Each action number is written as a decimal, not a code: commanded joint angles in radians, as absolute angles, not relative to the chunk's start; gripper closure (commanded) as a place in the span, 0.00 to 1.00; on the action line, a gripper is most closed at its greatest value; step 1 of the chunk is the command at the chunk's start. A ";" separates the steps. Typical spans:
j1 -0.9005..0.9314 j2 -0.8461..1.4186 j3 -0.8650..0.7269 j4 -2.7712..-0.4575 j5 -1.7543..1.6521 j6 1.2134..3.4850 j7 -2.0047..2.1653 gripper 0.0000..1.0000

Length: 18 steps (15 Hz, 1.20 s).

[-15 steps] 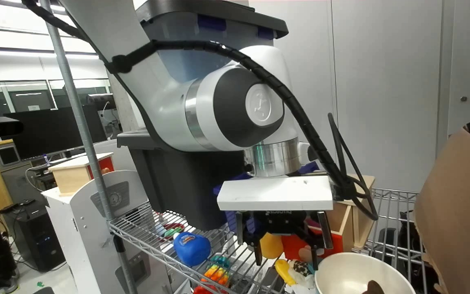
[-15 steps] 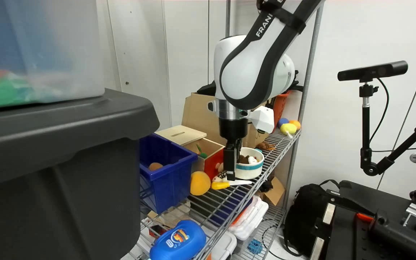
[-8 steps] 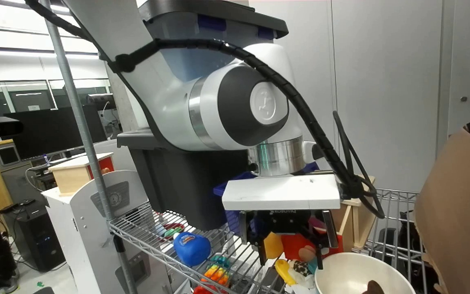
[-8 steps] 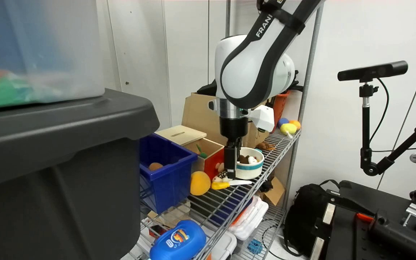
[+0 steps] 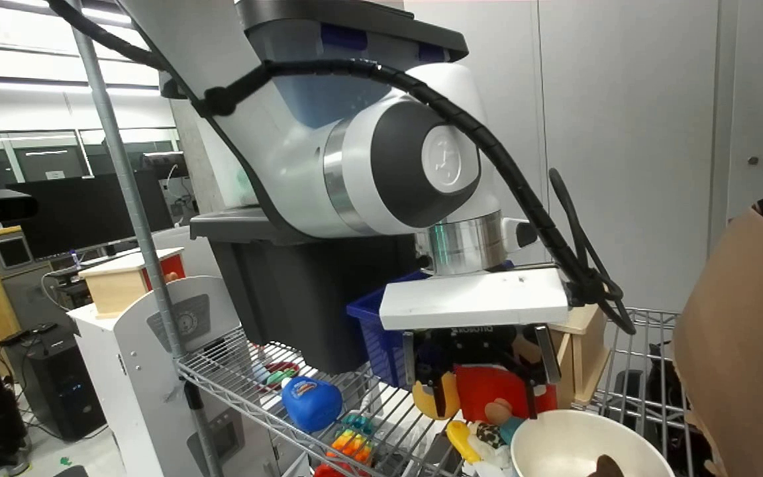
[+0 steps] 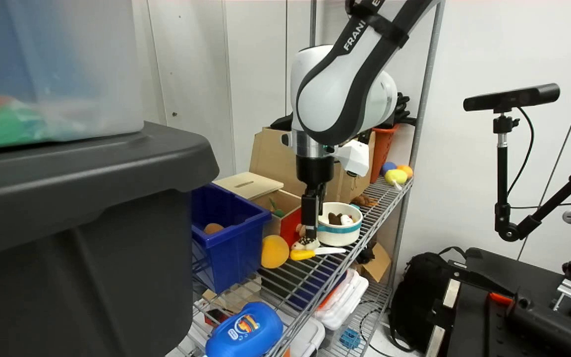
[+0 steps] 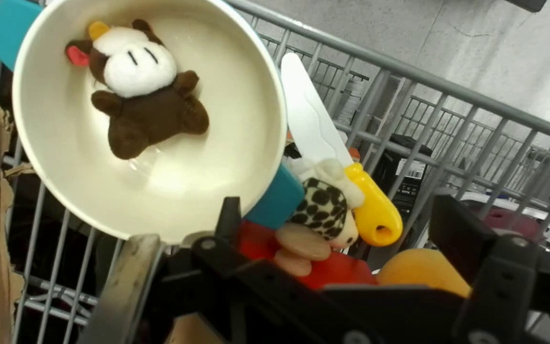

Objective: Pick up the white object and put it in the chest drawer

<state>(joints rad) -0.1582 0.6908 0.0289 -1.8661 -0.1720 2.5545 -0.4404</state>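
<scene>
A white plush toy with a black-spotted patch (image 7: 325,205) lies on the wire shelf, between the bowl's teal handle and a toy knife. It also shows in an exterior view (image 6: 305,244). The white-bladed toy knife (image 7: 311,107) with a yellow handle lies against it. The chest drawer is a pale wooden box (image 6: 248,184) with its red-fronted drawer (image 6: 289,223) pulled out and a green thing inside. The red front also shows in an exterior view (image 5: 494,391). My gripper (image 7: 344,220) is open and empty, pointing down above the plush, in front of the drawer (image 5: 485,409).
A cream bowl (image 7: 237,157) with teal handles holds a brown plush (image 7: 155,117). A blue bin (image 6: 236,238) and a yellow-orange ball (image 6: 274,251) stand beside the drawer. A cardboard box (image 5: 746,331) and a grey tote (image 5: 289,291) flank the shelf. A blue bottle (image 5: 312,403) lies nearer.
My open gripper has moved rightward and slightly up in one exterior picture, and slightly left and up in the other, toward the drawer. The objects on the shelf have not moved.
</scene>
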 commanded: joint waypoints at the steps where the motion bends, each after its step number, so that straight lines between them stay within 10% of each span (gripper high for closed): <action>1: -0.159 0.717 0.030 -1.804 -0.183 2.535 -0.468 0.00; 18: -0.140 0.764 0.046 -1.736 -0.187 2.539 -0.491 0.00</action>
<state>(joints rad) -0.1434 0.7437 0.0389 -1.7719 -0.1750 2.5506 -0.4748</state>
